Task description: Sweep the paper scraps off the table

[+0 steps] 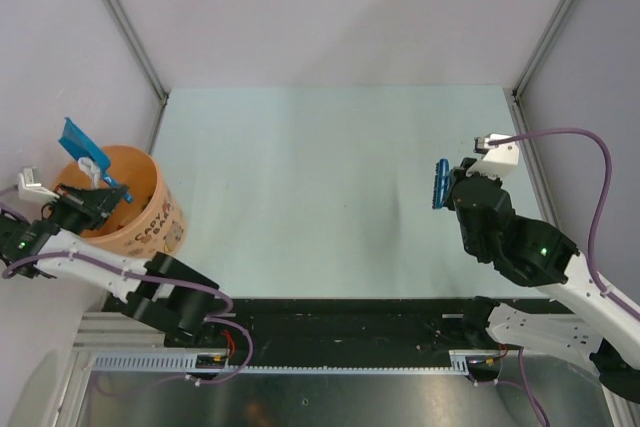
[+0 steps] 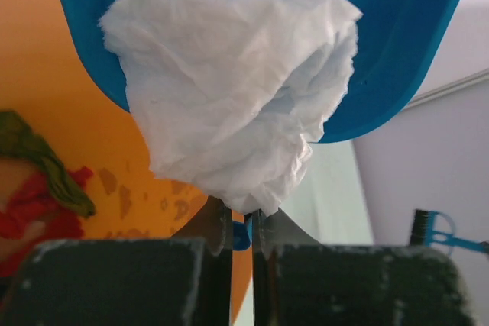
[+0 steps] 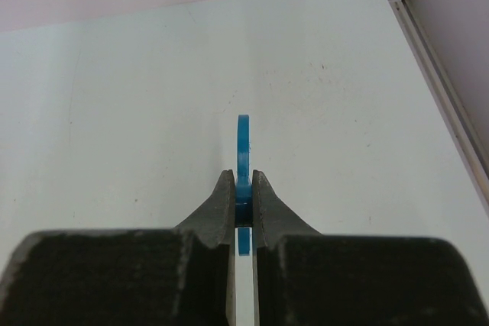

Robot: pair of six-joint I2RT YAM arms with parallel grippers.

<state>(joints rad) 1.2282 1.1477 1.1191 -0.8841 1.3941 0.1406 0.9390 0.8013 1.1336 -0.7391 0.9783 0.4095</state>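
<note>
My left gripper is clamped on the blue dustpan over the orange bucket at the table's left edge. 1 white paper wad sits in the pan, and red and green scraps lie in the bucket. My right gripper is clamped on the blue brush near the right edge.

I count two arms on my feed, the left arm and the right arm. Each carries one gripper, the left gripper and the right gripper, so two in all. There is one table, one orange bucket, one blue dustpan and one blue brush. For paper I count three pieces: one white wad, one olive green scrap and one red scrap. I cannot tell whether the red is a single piece or several.
</note>
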